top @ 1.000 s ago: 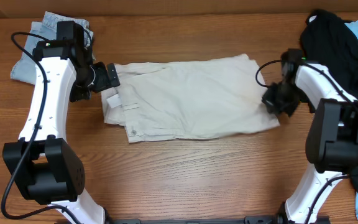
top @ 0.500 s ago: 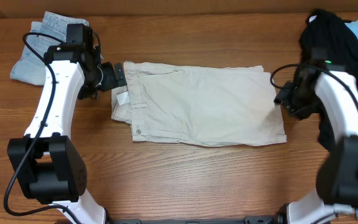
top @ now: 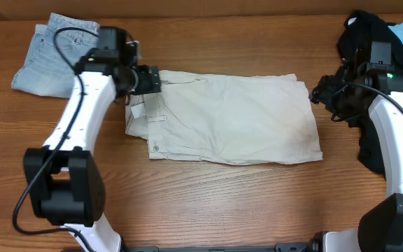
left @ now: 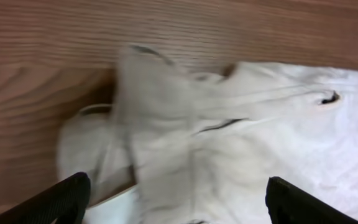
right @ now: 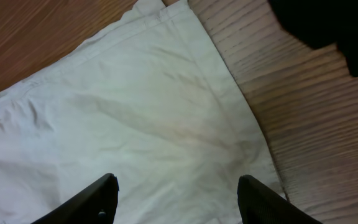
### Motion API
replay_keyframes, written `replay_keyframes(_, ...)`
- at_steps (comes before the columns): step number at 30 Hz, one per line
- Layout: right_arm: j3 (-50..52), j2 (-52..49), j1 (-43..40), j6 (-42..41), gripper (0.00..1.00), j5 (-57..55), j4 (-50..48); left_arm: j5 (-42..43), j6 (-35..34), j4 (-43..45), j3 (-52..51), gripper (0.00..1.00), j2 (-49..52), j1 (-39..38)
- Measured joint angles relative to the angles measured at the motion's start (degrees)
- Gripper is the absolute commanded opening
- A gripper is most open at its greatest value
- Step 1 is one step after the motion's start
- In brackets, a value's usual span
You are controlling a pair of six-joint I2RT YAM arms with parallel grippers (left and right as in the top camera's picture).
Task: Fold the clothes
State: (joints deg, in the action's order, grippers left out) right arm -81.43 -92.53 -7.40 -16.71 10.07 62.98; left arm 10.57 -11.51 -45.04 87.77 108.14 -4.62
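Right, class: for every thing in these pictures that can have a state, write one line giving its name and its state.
beige shorts: spread flat, waistband end rumpled, not gripped
denim garment: crumpled, lying apart from the shorts
black garment: heaped
left gripper: jaws open above the waistband end
right gripper: jaws open above the hem corner

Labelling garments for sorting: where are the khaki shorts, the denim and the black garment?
khaki shorts (top: 236, 119), overhead view, middle of the fabric.
denim (top: 39, 66), overhead view, its middle.
black garment (top: 359, 31), overhead view, upper part.
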Motion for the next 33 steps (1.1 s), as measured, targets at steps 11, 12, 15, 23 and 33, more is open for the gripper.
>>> replay_keyframes(11, 0.00, 0.00, 0.00, 0.24, 0.65, 0.00, -0.61, -2.19, 0.13, 0.90, -0.26, 0.65, 9.01, -1.25)
replay_keyframes(12, 0.00, 0.00, 0.00, 0.26, 0.65, 0.02, -0.76, -2.10, 0.15, 0.94, -0.26, 0.58, 9.05, -1.27)
replay_keyframes(15, 0.00, 0.00, 0.00, 0.26, 0.65, 0.02, -1.11, -1.09, 0.68, 0.85, -0.26, 0.41, 9.05, -1.29)
replay_keyframes(23, 0.00, 0.00, 0.00, 0.24, 0.65, 0.00, -1.86, 2.38, 1.11, -5.16, 3.98, 0.04, 9.11, -1.31)
replay_keyframes(33, 0.02, 0.00, 0.00, 0.28, 0.65, 0.02, -2.12, 6.62, 1.20, -39.10, 26.75, 0.04, 9.84, -1.31)
